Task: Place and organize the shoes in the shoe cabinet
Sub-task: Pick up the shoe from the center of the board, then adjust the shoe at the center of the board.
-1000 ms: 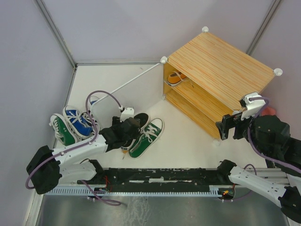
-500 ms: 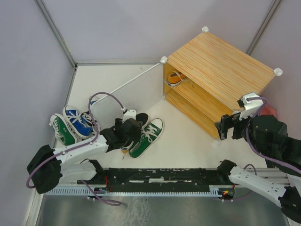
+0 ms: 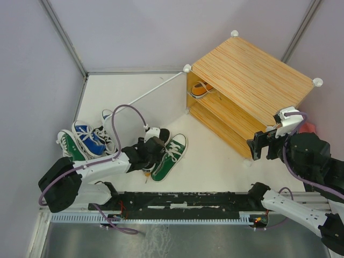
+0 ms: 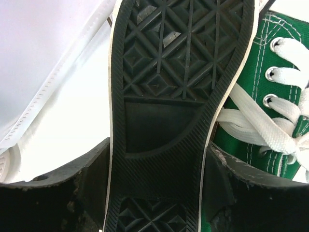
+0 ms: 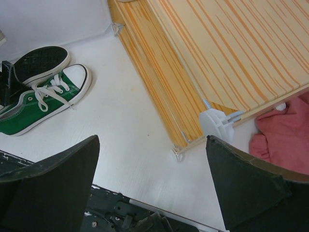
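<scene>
My left gripper [image 3: 150,152] is shut on an orange shoe [image 3: 160,134], low over the table. In the left wrist view its black sole [image 4: 169,96] faces the camera, and the jaws press on both edges at its narrow middle. A green shoe [image 3: 170,156] lies right beside it and also shows in the left wrist view [image 4: 270,101]. The shoe cabinet [image 3: 250,80] stands at the back right with an orange shoe [image 3: 201,89] on its upper shelf. My right gripper [image 3: 266,145] is open and empty, above the cabinet's near corner [image 5: 217,123].
The cabinet's pale door panel [image 3: 148,105] stands open toward the left. Blue shoes [image 3: 88,138] and another green shoe [image 3: 70,149] lie in a cluster at the far left. A pink cloth [image 5: 285,128] lies right of the cabinet. Grey walls enclose the table.
My left gripper has moved slightly to the right and closed on the orange shoe, and its arm has swung closer in. The right arm has barely moved.
</scene>
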